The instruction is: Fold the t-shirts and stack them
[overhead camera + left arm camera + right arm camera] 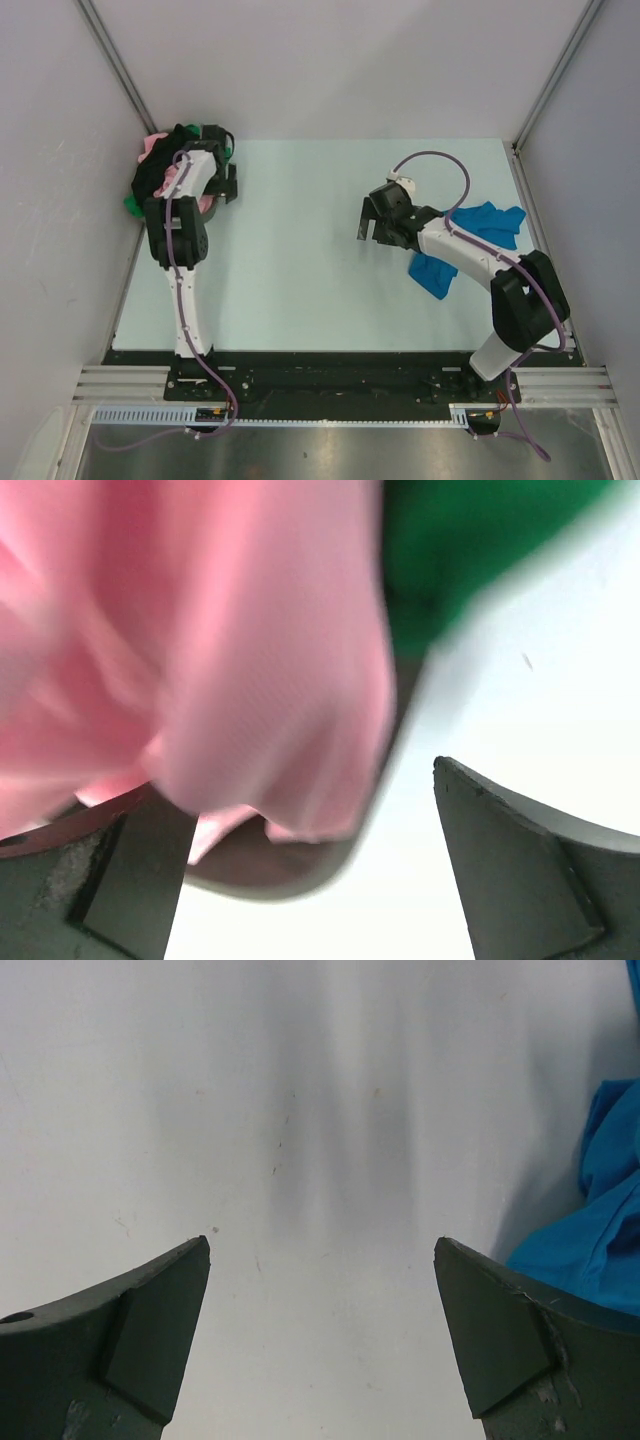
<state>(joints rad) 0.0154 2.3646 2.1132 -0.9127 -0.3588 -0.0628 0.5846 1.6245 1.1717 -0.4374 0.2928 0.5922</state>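
Observation:
The bright blue t-shirt (483, 224) lies crumpled on the right of the table, partly under my right arm; its edge shows at the right of the right wrist view (612, 1210). My right gripper (372, 226) is open and empty over bare table just left of it, also in its wrist view (322, 1260). Pink (155, 145), black (150, 180) and green (132, 205) t-shirts are heaped at the far left. My left gripper (225, 188) is open at that heap. In its wrist view (320, 810) pink cloth (200, 650) hangs close before the fingers, with green cloth (470, 540) behind it.
The round grey basket under the heap shows its dark rim (290, 865) below the pink cloth. Grey walls enclose the table on the left, back and right. The pale table surface (300, 250) spreads between the two arms.

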